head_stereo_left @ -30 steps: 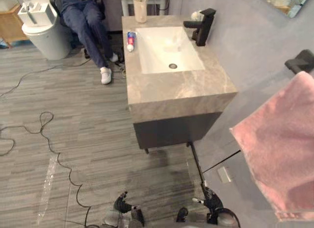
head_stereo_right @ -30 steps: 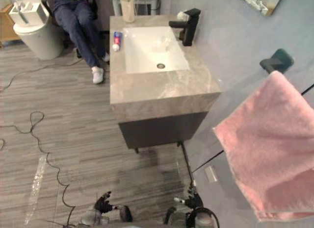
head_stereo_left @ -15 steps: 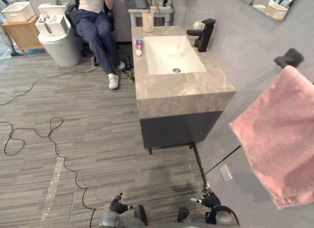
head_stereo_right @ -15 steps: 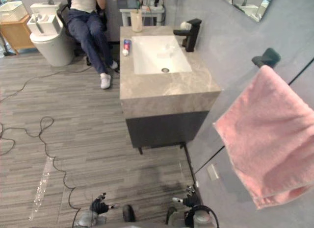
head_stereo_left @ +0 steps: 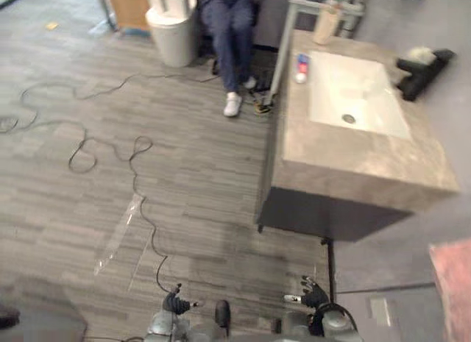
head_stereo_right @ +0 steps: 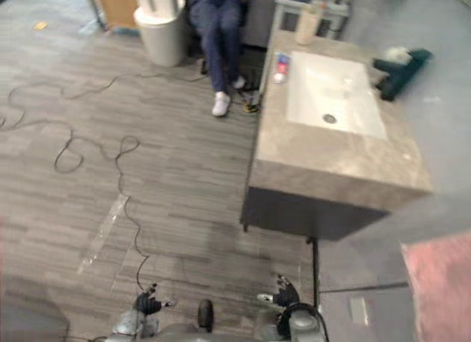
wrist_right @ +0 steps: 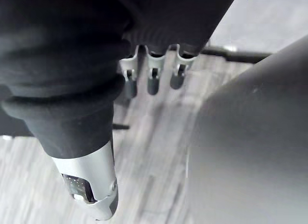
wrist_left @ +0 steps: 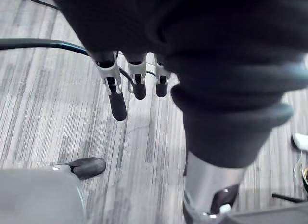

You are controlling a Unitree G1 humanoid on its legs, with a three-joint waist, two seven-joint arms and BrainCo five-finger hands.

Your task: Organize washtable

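Note:
The washtable, a marble top on a dark cabinet, stands ahead to my right against the grey wall. Its white sink has a black faucet at the wall side, with a small white thing beside the faucet. A red, white and blue tube lies on the top at the sink's left rim. A beige cup stands at the far corner. My left hand and right hand hang low by my sides. The left fingers and the right fingers are straight and hold nothing.
A pink towel hangs at the near right on the wall. A person in blue trousers sits just beyond the washtable's far left corner, beside a white toilet and a wooden cabinet. Wood-look floor spreads out to the left.
The camera has swung left: the washtable now sits at the right and the towel is mostly out of the picture. Both hands hang as before.

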